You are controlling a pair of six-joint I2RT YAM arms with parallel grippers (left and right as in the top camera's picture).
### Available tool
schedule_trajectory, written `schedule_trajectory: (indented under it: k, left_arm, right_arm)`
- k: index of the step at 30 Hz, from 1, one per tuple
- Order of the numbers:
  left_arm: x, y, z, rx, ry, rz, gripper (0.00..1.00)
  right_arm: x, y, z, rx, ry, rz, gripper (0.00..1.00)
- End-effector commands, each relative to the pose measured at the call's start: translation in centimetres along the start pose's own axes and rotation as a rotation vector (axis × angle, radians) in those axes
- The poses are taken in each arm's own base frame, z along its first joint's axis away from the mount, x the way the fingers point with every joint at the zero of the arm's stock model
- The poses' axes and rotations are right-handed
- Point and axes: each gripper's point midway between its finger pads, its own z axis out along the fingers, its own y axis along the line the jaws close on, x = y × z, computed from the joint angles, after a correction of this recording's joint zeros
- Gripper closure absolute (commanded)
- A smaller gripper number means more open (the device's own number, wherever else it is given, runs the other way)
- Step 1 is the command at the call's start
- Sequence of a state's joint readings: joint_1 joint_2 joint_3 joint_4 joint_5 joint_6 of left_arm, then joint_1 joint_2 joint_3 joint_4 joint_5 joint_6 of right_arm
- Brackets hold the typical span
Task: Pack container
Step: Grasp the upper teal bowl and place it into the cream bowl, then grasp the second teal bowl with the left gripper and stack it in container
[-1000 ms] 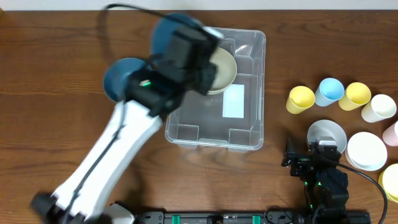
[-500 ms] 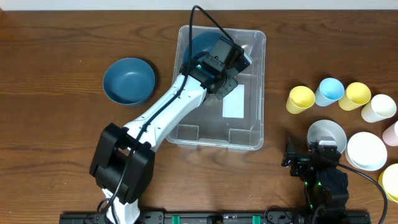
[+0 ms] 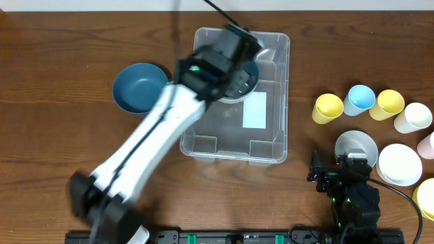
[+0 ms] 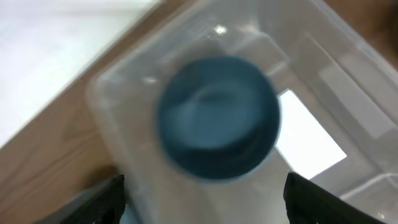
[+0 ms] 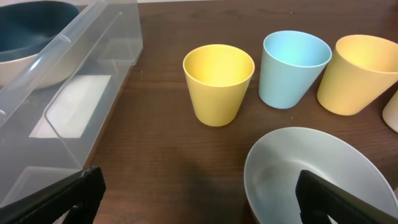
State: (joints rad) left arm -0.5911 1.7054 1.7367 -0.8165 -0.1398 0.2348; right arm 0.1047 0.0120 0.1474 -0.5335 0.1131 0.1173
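Observation:
The clear container (image 3: 268,139) stands mid-table with its white label (image 3: 254,110) on the base. In the left wrist view a dark blue bowl (image 4: 216,117) sits inside the container (image 4: 348,74), nested in a cream bowl (image 5: 28,65) that shows in the right wrist view. My left gripper (image 4: 205,208) hovers above this bowl, open, its fingers (image 4: 109,200) wide apart and off the bowl. Another dark blue bowl (image 3: 139,88) lies on the table left of the container. At the front right my right gripper (image 5: 199,199) stands open and holds nothing, beside a grey bowl (image 5: 311,177).
Right of the container stand a yellow cup (image 3: 328,107), a light blue cup (image 3: 359,98), another yellow cup (image 3: 388,104) and a cream cup (image 3: 412,117). The grey bowl (image 3: 356,144) and a white bowl (image 3: 400,164) sit in front of them.
The left arm carried a blue bowl over the container, set it into the cream bowl, and its jaws opened. The right arm has not moved.

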Motion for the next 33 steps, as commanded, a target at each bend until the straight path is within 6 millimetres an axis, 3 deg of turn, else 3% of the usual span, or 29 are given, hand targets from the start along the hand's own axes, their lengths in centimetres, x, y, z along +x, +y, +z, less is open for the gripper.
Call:
schedule_trajectory:
  k: [1,4,7,14,18,23,30,33]
  left_arm:
    - [1.0,6.1,-4.5,-0.168,-0.012,-0.198,0.19]
    - [5.2,10.7,-5.8,-0.252,0.087,-0.389,0.19]
    - [10.0,14.5,-5.5,-0.298,0.199,-0.620,0.18]
    - [19.6,17.8,-0.2,-0.183,0.436,-0.913,0.18]
    - [24.1,18.9,3.0,-0.191,0.567,-1.001,0.18]
    - [27.8,18.6,6.3,-0.170,0.695,-1.031,0.19]
    - [31.3,17.6,9.2,-0.142,0.818,-1.052,0.23]
    - [32.3,17.4,9.9,-0.137,0.845,-1.061,0.32]
  right_arm:
    - [0.0,-0.3,0.0,0.015,-0.001,-0.008,0.01]
    - [0.0,-0.3,0.0,0.015,-0.001,-0.008,0.01]
    - [0.0,-0.3,0.0,0.015,-0.001,-0.008,0.01]
    - [0.0,-0.3,0.0,0.015,-0.001,-0.008,0.01]
    - [0.0,-0.3,0.0,0.015,-0.001,-0.008,0.01]
    - [0.0,-0.3,0.0,0.015,-0.001,-0.008,0.01]
    - [0.1,-0.3,0.0,0.015,-0.001,-0.008,0.01]
    - [0.0,-0.3,0.0,0.015,-0.001,-0.008,0.01]
